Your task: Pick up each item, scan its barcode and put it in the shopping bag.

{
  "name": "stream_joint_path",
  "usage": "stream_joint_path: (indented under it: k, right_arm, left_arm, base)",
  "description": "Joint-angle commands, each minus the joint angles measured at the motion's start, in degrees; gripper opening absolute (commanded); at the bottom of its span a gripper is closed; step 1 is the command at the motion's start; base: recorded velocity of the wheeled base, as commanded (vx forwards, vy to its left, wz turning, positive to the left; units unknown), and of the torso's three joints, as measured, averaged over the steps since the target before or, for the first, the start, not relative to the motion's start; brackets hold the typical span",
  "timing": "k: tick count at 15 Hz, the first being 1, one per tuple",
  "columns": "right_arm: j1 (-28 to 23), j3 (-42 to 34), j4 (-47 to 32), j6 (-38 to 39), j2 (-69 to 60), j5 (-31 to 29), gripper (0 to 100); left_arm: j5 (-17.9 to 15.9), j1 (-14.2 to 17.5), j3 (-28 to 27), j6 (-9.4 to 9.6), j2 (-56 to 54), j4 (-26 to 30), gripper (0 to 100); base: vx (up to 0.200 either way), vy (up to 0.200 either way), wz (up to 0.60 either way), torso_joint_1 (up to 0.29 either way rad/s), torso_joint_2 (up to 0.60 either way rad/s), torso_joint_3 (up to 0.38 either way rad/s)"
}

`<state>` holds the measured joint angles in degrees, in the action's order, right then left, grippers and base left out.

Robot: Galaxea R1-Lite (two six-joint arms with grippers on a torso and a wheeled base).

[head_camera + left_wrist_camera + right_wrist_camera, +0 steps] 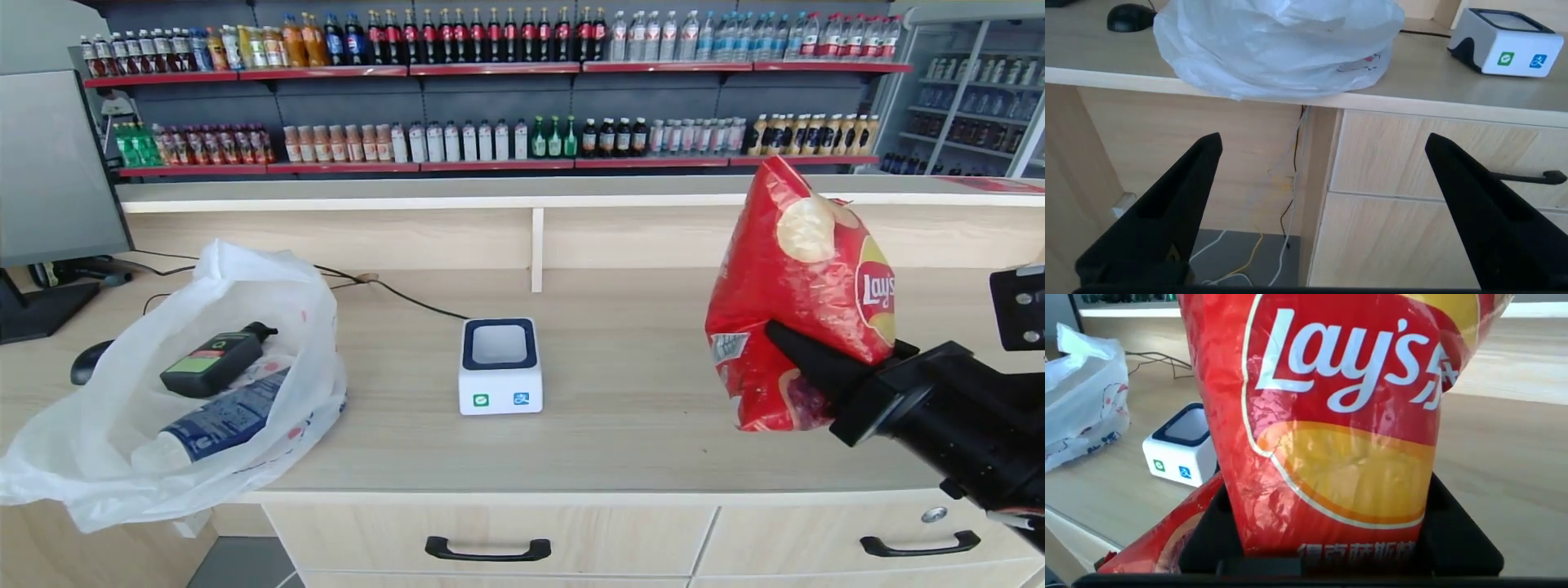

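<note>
right end effector (819, 353) grips the chip bag (796, 278) above the surface's (637, 408) right edge; bring it code-side down, squarely over the scanner (500, 363). left end effector (1323, 145) gapes wide.

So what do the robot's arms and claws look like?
They are all black. The left gripper has two flat, wedge-shaped fingers that narrow to a tip. The right gripper has a pointed finger too, on a chunky, rounded right arm, with a boxy black bracket dotted with small screws beside it.
</note>
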<state>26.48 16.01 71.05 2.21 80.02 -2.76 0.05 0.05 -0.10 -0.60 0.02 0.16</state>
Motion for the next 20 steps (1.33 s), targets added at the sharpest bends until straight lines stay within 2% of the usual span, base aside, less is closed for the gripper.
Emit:
stream_joint_path:
  k: [1, 6, 12, 17, 20]
  right_arm:
    - [0.0, 0.0, 0.1, 0.1, 0.0, 1.0, 0]
    - [-1.3, -0.4, 0.1, 0.3, -0.7, 6.4, 0]
    - [-4.2, -2.5, 0.1, -2.5, -1.2, 7.1, 0]
    - [-4.5, -1.3, 0.3, -2.9, 0.1, 7.1, 0]
    - [-4.6, -0.7, 0.2, -3.9, 0.0, 7.2, 0]
  left_arm:
    - [0.0, 0.0, 0.0, -0.02, 0.0, 0.0, 100]
    - [0.0, 0.0, 0.0, -0.02, 0.0, 0.0, 100]
    - [0.0, 0.0, 0.0, 0.07, 0.0, -0.1, 100]
    - [0.0, 0.0, 0.0, 0.33, 0.0, -0.1, 100]
    - [0.0, 0.0, 0.0, 0.42, 0.0, 0.0, 100]
  base:
    - [0.000, 0.200, 0.00, -0.002, 0.00, 0.002]
    - [0.000, 0.200, 0.00, 0.001, 0.00, 0.002]
    - [0.000, 0.200, 0.00, 0.002, 0.00, 0.002]
    - [0.000, 0.000, 0.00, 0.000, 0.00, 0.000]
    - [0.200, 0.000, 0.00, -0.009, 0.00, 0.006]
